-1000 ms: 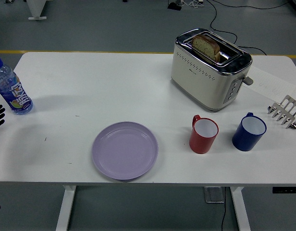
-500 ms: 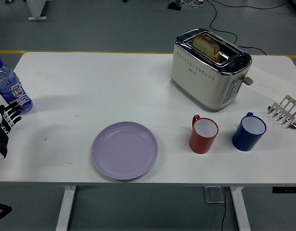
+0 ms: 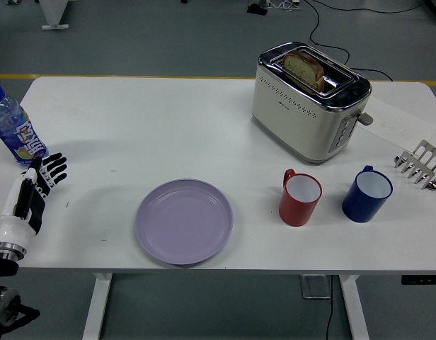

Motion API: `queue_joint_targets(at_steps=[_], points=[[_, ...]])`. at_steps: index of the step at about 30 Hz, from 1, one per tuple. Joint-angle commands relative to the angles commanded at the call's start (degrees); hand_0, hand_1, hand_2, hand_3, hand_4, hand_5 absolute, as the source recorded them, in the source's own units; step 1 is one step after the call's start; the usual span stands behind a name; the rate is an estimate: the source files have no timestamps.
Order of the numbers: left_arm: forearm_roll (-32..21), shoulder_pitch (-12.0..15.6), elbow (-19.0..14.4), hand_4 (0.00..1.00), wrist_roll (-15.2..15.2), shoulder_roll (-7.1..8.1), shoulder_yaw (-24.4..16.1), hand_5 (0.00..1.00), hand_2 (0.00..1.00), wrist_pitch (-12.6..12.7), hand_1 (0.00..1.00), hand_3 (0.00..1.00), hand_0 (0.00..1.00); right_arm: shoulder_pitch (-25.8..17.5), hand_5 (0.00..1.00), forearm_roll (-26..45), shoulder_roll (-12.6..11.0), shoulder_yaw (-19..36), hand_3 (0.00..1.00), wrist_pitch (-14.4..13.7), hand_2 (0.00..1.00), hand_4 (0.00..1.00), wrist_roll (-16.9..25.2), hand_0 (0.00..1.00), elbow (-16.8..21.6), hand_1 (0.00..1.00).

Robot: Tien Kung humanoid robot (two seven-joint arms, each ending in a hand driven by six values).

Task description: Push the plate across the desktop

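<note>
Grey flooring is showing beyond the white counter (image 3: pixel 168 120), which is carrying everything in view. Standing toward the far right corner, the cream and chrome toaster (image 3: pixel 310 103) is holding a slice of bread (image 3: pixel 305 69) upright in one of its slots. Near the front edge, a little left of centre, the lilac plate (image 3: pixel 184 221) is lying flat with nothing on it, well apart from the hand. To its right the red mug (image 3: pixel 299 197) is standing upright, its white inside holding nothing visible, and just beside that the blue mug (image 3: pixel 366 193) is standing the same way, also showing only its white interior. Against the left edge a blue-capped water bottle (image 3: pixel 15 127) is standing, its contents hard to judge. At the right edge a small metal toast rack (image 3: pixel 420 163) is sitting with nothing in it.

Compared with half a second ago, the left hand (image 3: pixel 35 190) is reaching further in over the counter from the front left corner, now just in front of the bottle; its fingers are spread and relaxed, gripping nothing. The plate, mugs and toaster are sitting where they were.
</note>
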Motion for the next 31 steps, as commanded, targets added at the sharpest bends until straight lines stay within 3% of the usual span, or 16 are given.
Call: queue_joint_targets(at_steps=[24, 31], points=[[-2.8, -0.8, -8.4, 0.54, 0.6, -0.19, 12.7, 0.998, 0.781, 0.8, 0.81, 0.721, 0.791, 0.4, 0.569, 1.4, -0.2, -0.9, 0.623, 0.2, 0.603, 0.364, 0.5, 0.592, -0.1, 0.523], [-3.3, -0.9, -9.8, 0.54, 1.1, -0.27, 14.9, 0.998, 0.781, 0.8, 0.81, 0.721, 0.791, 0.5, 0.569, 1.5, -0.3, -1.0, 0.623, 0.2, 0.603, 0.364, 0.6, 0.592, -0.1, 0.523]])
